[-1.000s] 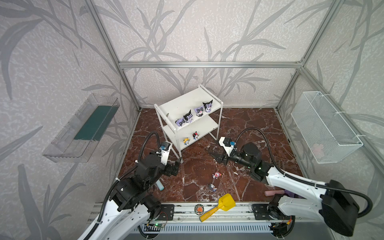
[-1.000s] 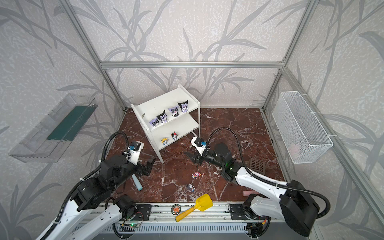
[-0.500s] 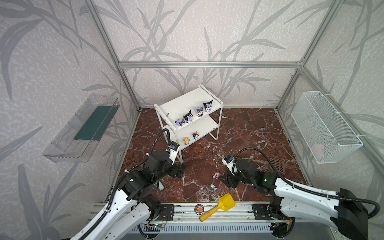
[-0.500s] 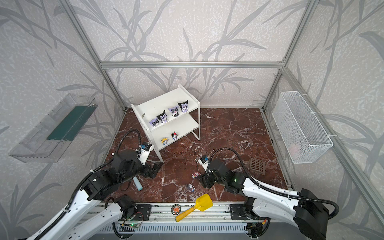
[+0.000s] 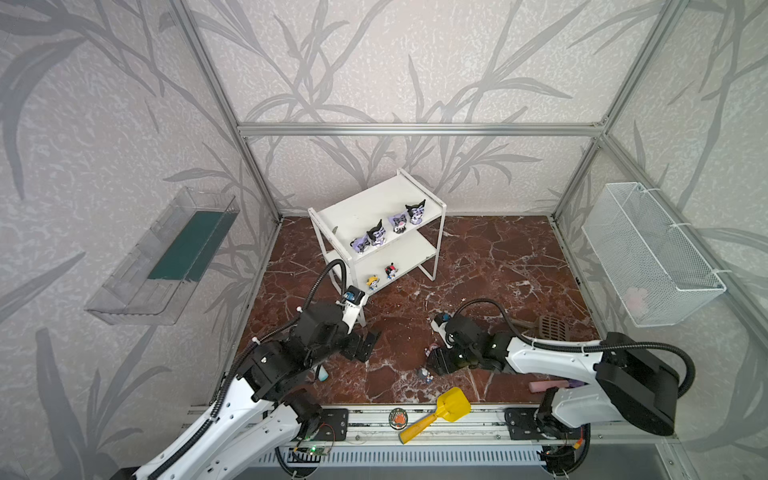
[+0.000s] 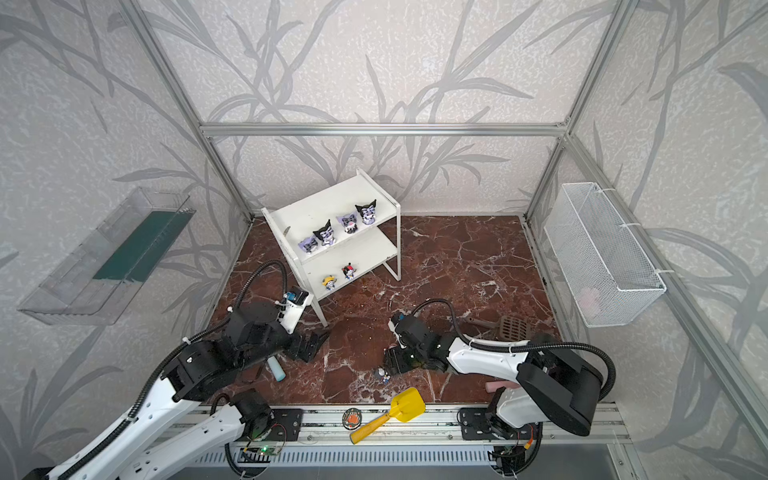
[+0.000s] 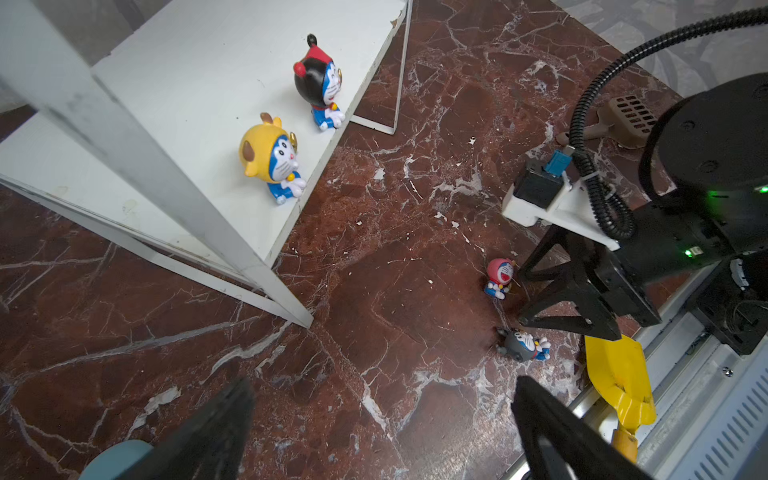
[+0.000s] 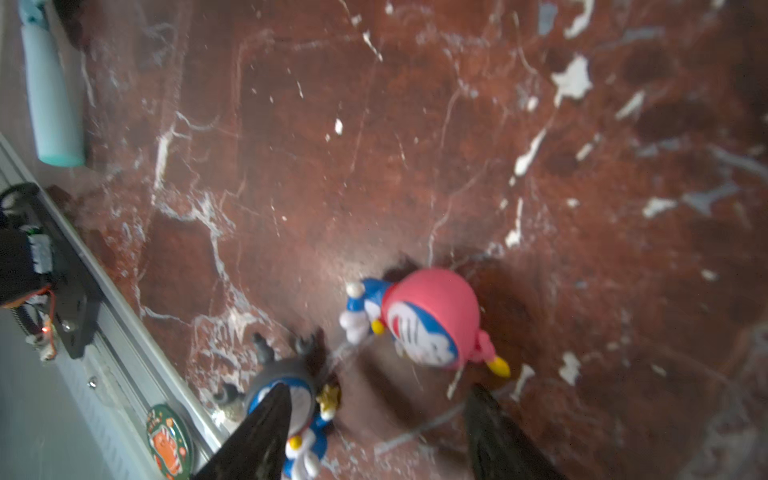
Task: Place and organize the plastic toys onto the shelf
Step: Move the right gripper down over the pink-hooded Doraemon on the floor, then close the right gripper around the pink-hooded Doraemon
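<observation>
In the right wrist view you get a smeared picture: the grey-headed toy (image 8: 279,368) is half covered by one finger (image 8: 257,436) of the right gripper (image 8: 378,390) and runs off the edge. In both top views the pink-headed toy (image 5: 432,347) shows you only a speck beside that gripper. The left arm (image 5: 286,361) covers most of the teal cylinder (image 5: 322,373), and the right arm (image 5: 623,382) hides one end of the pink cylinder (image 5: 540,387). The pale pink thing (image 5: 635,297) in the wire basket (image 5: 615,232) is too blurred to name.

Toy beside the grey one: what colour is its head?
Pink; the toy shows best in the right wrist view.
</observation>
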{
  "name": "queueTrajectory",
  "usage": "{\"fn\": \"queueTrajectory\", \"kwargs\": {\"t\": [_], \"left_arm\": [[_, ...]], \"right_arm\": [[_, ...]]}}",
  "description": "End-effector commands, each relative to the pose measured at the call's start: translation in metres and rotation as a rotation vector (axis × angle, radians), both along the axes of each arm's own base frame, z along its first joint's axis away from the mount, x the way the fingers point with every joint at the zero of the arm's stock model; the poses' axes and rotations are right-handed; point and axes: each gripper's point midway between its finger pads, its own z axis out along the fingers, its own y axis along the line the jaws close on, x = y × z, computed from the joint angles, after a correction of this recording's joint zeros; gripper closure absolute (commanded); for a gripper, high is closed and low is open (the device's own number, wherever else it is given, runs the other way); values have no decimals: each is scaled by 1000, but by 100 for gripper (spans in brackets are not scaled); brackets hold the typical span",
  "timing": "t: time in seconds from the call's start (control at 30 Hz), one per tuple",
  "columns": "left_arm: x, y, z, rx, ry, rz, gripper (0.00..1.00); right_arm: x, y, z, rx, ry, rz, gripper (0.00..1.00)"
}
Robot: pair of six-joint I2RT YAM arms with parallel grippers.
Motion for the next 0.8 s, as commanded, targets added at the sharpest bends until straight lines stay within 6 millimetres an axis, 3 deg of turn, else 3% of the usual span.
{"fn": "queueTrajectory", "kwargs": {"t": [0.0, 0.17, 0.4, 0.77], "left_arm": [[-1, 3, 7, 4, -20, 2, 1], [0, 0, 5, 10, -18, -7, 1], [2, 0, 5, 18, -28, -9, 1], [2, 1, 6, 19, -41, -12, 1]], "right_arm": [[9, 3, -8, 17, 35, -50, 33], [23, 1, -9, 17, 22, -78, 33], [28, 1, -16, 4, 48, -80, 36], [34, -5, -24, -40, 60, -101, 54]]}}
